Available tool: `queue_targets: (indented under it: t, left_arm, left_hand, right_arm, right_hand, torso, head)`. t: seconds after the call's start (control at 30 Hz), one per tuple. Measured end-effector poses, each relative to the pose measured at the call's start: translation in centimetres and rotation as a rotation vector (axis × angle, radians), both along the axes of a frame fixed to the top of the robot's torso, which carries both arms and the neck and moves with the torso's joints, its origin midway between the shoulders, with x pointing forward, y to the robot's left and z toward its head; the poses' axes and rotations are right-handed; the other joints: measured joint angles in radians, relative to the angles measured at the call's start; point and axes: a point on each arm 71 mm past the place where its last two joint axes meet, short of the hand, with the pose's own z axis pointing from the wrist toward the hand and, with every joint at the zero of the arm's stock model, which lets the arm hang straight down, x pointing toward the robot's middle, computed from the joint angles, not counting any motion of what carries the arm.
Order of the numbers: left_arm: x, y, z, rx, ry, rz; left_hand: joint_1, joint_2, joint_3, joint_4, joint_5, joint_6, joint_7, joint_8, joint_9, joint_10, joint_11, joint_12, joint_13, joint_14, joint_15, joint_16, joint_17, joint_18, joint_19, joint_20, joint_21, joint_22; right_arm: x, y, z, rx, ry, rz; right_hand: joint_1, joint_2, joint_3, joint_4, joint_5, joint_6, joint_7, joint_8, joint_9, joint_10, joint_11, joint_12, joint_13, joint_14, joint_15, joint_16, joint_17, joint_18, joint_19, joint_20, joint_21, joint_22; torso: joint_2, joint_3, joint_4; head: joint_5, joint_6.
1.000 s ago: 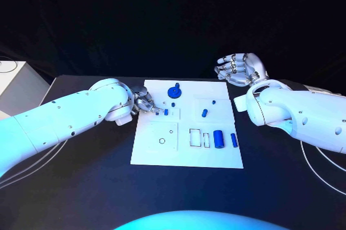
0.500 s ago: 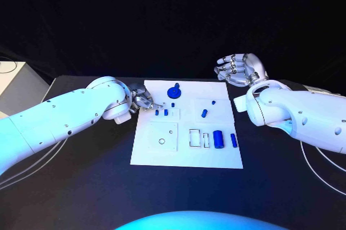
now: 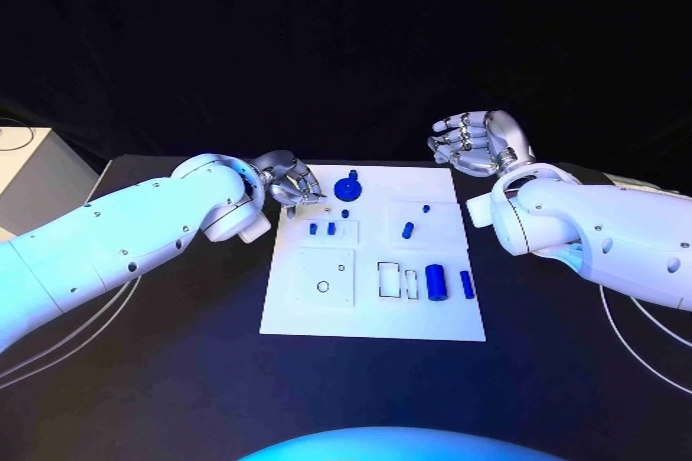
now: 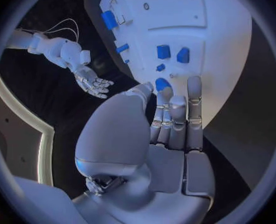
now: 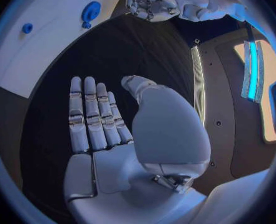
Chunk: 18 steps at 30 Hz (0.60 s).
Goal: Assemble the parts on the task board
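The white task board [image 3: 375,311] lies in the middle of the black table. On it are a round blue knob [image 3: 348,188], two small blue blocks [image 3: 322,227] side by side, a short blue peg [image 3: 408,228] and a blue cylinder [image 3: 434,281]. My left hand [image 3: 293,189] hovers at the board's far left corner, fingers partly curled [image 4: 175,114] and holding nothing; the knob [image 4: 162,83] lies just past its fingertips. My right hand [image 3: 476,141] is raised beyond the board's far right corner, palm open [image 5: 107,129] and empty.
A thin blue pin [image 3: 467,283] lies beside the cylinder near the board's right edge. Empty slots [image 3: 391,277] and a square recess with a small ring [image 3: 323,284] mark the board's near half. A white box [image 3: 36,171] stands off the table's left side.
My left hand has moved away from the two small blue blocks toward the round blue knob; both blocks now lie free of its fingers. The right hand has stayed put.
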Motion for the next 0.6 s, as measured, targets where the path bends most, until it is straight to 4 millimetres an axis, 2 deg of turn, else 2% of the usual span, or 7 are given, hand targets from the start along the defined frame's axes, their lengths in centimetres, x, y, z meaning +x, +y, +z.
queue_targets:
  t: [0.07,0.1,0.2,0.33,0.6]
  left_arm:
    - [0.0,-0.6,0.3,-0.018,-0.045,-0.036]
    - [-0.1,-0.8,0.3,-0.021,-0.064,-0.053]
    - [-0.2,-1.7,0.4,-0.021,-0.116,-0.101]
    - [-0.3,-3.0,0.3,0.004,-0.191,-0.167]
    - [0.1,-4.1,-0.6,0.12,-0.291,-0.228]
  left_hand:
    - [0.047,-0.044,0.107,-0.031,-0.001,0.003,0.01,-0.025,-0.058,-0.012,0.012,-0.069,-0.061,-0.108,0.013,-0.072,-0.11,0.0,-0.036,0.006,-0.001,0.007]
    - [0.051,-0.054,0.135,-0.043,-0.004,0.003,0.01,-0.033,-0.078,-0.02,0.02,-0.097,-0.084,-0.14,0.019,-0.091,-0.136,0.0,-0.054,0.01,0.003,0.016]
    - [0.038,-0.077,0.165,-0.064,-0.008,0.003,0.01,-0.049,-0.117,-0.032,0.032,-0.152,-0.129,-0.175,0.028,-0.105,-0.165,0.0,-0.085,0.019,0.015,0.033]
    - [0.011,-0.099,0.182,-0.08,-0.012,0.022,0.017,-0.076,-0.175,-0.014,0.024,-0.184,-0.169,-0.13,0.024,-0.053,-0.158,0.0,-0.077,0.021,0.044,0.052]
    - [-0.025,-0.121,0.173,-0.092,-0.012,0.036,0.006,-0.086,-0.222,0.007,0.019,-0.198,-0.197,-0.043,0.019,0.038,-0.086,0.0,-0.056,0.017,0.053,0.056]
  right_arm:
    - [0.0,0.0,0.0,0.001,0.0,-0.001]
    - [0.0,0.0,0.0,0.001,0.0,-0.001]
    - [0.0,0.0,0.0,0.004,0.001,-0.002]
    - [0.1,-0.1,-0.1,0.007,0.004,-0.006]
    - [0.2,-0.2,-0.2,0.013,0.009,-0.009]
  right_hand:
    - [0.0,0.0,0.0,0.0,0.0,0.0,0.0,0.0,0.0,0.0,0.0,0.0,0.0,0.0,0.0,0.0,0.0,0.0,0.0,0.0,0.0,0.0]
    - [0.0,0.0,0.0,0.0,0.0,0.0,0.0,0.0,0.0,0.0,0.0,0.0,0.0,0.0,0.0,0.0,0.0,0.0,0.0,0.0,0.0,-0.001]
    - [0.0,0.0,0.004,-0.004,0.004,0.0,0.0,0.0,0.0,0.0,0.0,0.004,-0.001,0.0,0.0,0.0,0.0,0.0,0.0,0.0,0.0,-0.003]
    - [0.0,0.0,0.006,-0.006,0.004,0.0,0.0,0.0,0.0,0.0,0.0,0.004,-0.002,0.0,0.0,0.0,0.0,0.0,0.0,0.0,0.0,-0.003]
    - [0.0,0.0,0.006,-0.006,0.004,0.0,0.0,0.0,0.0,0.0,0.0,0.004,-0.001,0.0,0.0,0.0,0.0,0.0,0.0,0.0,0.0,-0.004]
  torso:
    - [0.0,0.0001,0.0]
    - [0.0,0.0001,0.0001]
    - [0.0,0.0001,0.0003]
    - [0.0,0.0,0.0]
    - [0.001,-0.0001,-0.0022]
  head:
    - [-0.001,0.002]
    - [-0.002,0.003]
    - [-0.003,0.006]
    - [-0.003,0.011]
    - [-0.006,0.019]
